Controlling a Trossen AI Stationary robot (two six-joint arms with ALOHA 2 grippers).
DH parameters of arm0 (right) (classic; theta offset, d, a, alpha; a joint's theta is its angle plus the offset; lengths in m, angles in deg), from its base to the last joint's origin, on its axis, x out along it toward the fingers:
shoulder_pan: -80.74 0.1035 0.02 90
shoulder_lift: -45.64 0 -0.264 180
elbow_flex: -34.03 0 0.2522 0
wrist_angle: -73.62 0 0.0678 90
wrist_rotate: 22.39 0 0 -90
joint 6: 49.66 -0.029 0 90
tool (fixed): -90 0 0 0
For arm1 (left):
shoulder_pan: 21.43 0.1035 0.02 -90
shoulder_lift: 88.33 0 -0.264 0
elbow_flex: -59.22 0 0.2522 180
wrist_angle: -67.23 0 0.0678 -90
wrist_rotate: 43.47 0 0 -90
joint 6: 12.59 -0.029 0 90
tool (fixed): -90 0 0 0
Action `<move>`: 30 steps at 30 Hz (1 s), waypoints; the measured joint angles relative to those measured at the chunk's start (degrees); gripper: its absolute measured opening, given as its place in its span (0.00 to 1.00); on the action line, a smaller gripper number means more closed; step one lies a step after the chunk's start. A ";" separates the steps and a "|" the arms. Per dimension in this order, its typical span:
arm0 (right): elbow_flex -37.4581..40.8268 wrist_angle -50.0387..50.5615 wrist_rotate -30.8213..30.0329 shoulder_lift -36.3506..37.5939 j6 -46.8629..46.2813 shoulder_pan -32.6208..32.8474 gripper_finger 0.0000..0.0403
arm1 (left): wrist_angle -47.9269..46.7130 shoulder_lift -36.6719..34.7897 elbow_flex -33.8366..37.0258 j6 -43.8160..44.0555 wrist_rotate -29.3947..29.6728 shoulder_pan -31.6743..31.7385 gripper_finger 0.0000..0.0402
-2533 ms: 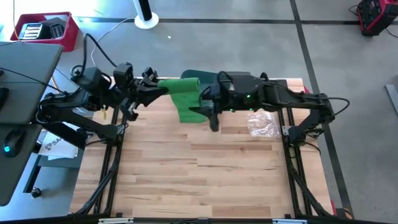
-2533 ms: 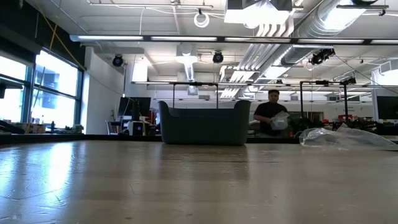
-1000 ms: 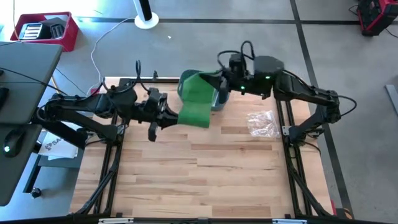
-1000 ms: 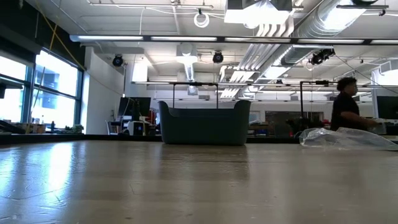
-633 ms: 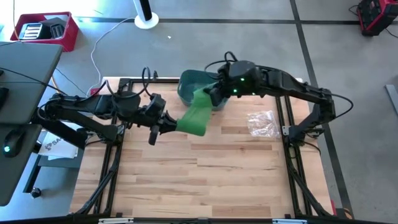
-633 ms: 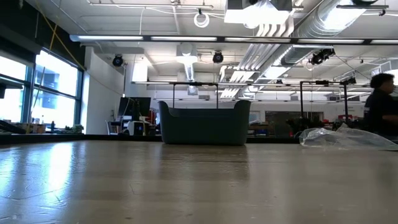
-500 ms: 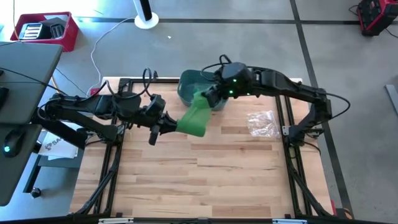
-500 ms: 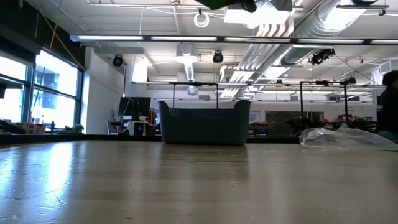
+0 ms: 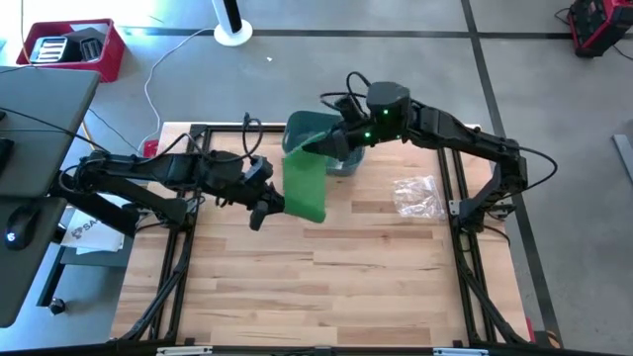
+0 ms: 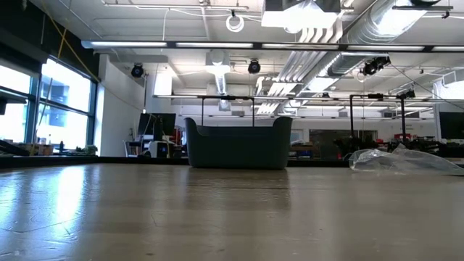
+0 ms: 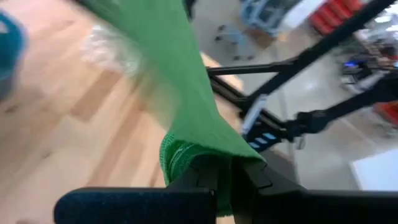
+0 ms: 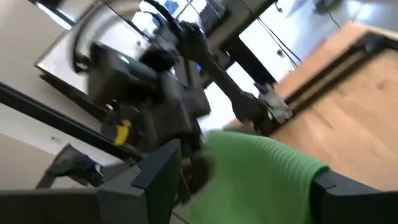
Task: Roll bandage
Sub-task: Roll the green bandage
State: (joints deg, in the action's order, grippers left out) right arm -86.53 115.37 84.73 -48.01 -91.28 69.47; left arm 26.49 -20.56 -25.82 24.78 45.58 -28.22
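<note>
A green bandage (image 9: 304, 186) is held in the air over the table's far middle, out of the low view. My left gripper (image 9: 272, 205) reaches in from the table's left and is shut on the bandage's near end (image 11: 186, 155). The strip runs from there up to my right gripper (image 9: 331, 148). That gripper is open, and the bandage's far end (image 12: 261, 165) lies in the wide gap between its fingers (image 12: 158, 168). My left gripper pinches the bandage's bunched near end (image 11: 208, 163) between its two fingers, several layers together. The fingers come from the table's left, slanting a little downward. The bandage is lifted clear of the table and leads away from the fingers as a broad strip. My right gripper is open around the far end; whether a finger touches it, I cannot tell.
A teal bin (image 9: 336, 127) stands at the table's far middle, under my right gripper, and shows dark in the low view (image 10: 238, 143). A crumpled clear plastic bag (image 9: 417, 195) lies at the far right. Bare wooden tabletop (image 9: 316, 287) stretches toward the near edge.
My right gripper has opened a little wider around the bandage's far end, rolling and sinking a little over the bin. My left gripper has moved toward the table's right and down, still shut on the near end. The strip has swung round and now runs from far to near.
</note>
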 joint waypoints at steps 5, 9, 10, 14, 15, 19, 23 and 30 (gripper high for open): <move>-0.04 0.08 -10.43 -0.03 -1.91 -0.05 0.52 | 9.25 0.00 3.37 0.31 -5.45 -0.52 0.02; 0.04 16.37 -23.86 -0.15 -3.83 -0.61 0.52 | 13.18 -0.01 4.05 1.82 -5.65 -0.94 0.02; 0.06 19.94 -26.09 -0.17 -3.91 -0.63 0.52 | 13.76 -0.03 4.04 2.41 -5.41 -0.92 0.02; 0.07 24.15 -27.37 0.80 1.38 0.43 0.52 | 14.16 -0.36 4.05 4.94 -3.07 -0.87 0.02; 0.07 24.00 -27.32 1.50 3.47 1.17 0.52 | 14.98 -0.67 4.05 5.45 -3.03 -0.87 0.02; 0.04 22.44 -27.14 4.37 12.27 4.77 0.52 | 21.19 -2.37 4.02 4.67 -3.03 -0.87 0.02; 0.04 16.17 -20.52 5.85 27.29 11.16 0.52 | 27.87 -3.88 3.96 -2.40 -3.71 -0.88 0.02; 0.04 5.77 -25.41 4.56 34.38 19.46 0.52 | 39.11 -4.30 3.96 -6.03 -3.74 -0.68 0.02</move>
State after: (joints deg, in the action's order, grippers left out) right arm -86.49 121.14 59.32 -43.45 -56.90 88.93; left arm 65.60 -24.87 -21.85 18.75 41.84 -28.90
